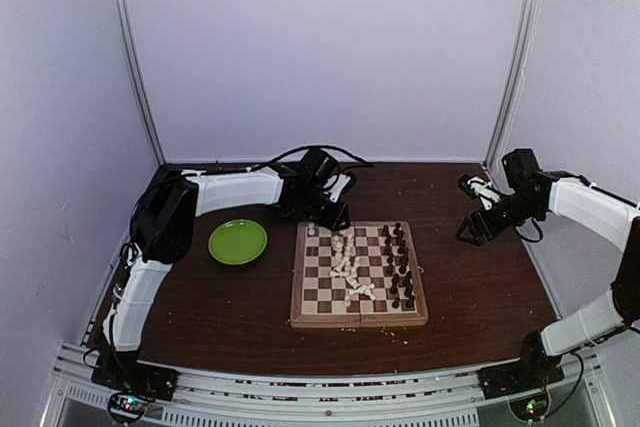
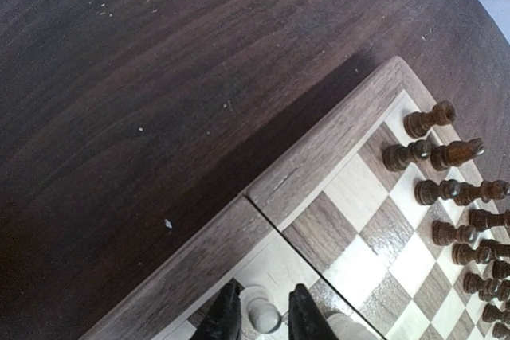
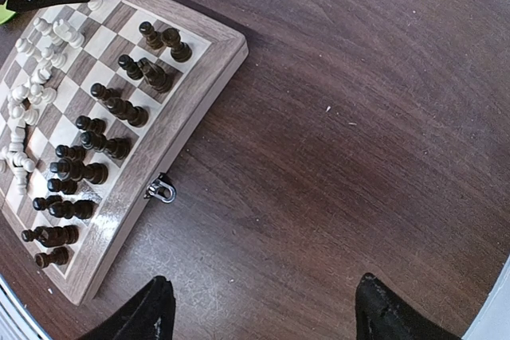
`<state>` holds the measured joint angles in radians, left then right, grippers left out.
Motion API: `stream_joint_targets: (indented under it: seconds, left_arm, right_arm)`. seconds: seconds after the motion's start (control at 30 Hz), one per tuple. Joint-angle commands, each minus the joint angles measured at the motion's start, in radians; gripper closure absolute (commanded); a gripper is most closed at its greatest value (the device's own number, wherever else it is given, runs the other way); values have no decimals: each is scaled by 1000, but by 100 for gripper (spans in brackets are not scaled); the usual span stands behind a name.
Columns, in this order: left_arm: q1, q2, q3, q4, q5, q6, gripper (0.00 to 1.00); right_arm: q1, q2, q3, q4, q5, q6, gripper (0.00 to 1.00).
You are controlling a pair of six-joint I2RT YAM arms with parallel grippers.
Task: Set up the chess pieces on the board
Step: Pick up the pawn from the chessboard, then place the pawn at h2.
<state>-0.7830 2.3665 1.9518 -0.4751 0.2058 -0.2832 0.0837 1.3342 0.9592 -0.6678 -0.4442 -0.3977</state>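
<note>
Board [image 1: 358, 319] x1 on table [image 1: 480, 297] | dark pcs [image 3: 94, 142] abt 16, 2 rows along board's R edge | white pcs [image 1: 350, 272] heaped mid-board, uncountable | plate [image 1: 237, 242] x1 | L gripper [image 2: 264, 291] narrow, astride 1 white pc [image 2: 263, 316] at middle of far edge, grip unclear | R gripper [image 3: 267, 316] wide, over table

Left tool [image 2: 263, 288] narrowly agape, right tool [image 3: 264, 279] wide.

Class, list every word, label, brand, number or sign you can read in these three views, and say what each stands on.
None: no word, number, brand or sign can be read in any view.
The board has a plain tan border with no letters or digits showing.
The green plate is unmarked.
</note>
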Motion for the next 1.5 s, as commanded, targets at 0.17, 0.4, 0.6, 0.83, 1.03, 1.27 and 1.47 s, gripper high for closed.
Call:
stream_joint_targets:
  seconds: [0.17,0.4,0.6,0.83,1.03,1.27,1.47]
  left_arm:
    - [-5,17,44,-3,5,0,89]
    - [-4,-74,74,-26,-43,50,98]
    - [-6,-255,-25,-24,-81,74,99]
    - [-30,-560,-427,51,-102,75,99]
    - [-129,-739,-685,79,-152,137,98]
    - [-204,-815,-878,152,-137,89,98]
    - [-226,-797,-935,217,-116,65,97]
  right_arm:
    - [9,5,30,-15,1,-12,22]
    - [8,3,29,-13,-2,-6,21]
    - [26,-59,35,-12,-71,-3,20]
    - [175,-99,112,-42,-101,-48,20]
    - [351,-1,227,-71,-57,-44,21]
    - [414,58,214,0,-48,14,22]
    - [413,46,169,16,-41,6,22]
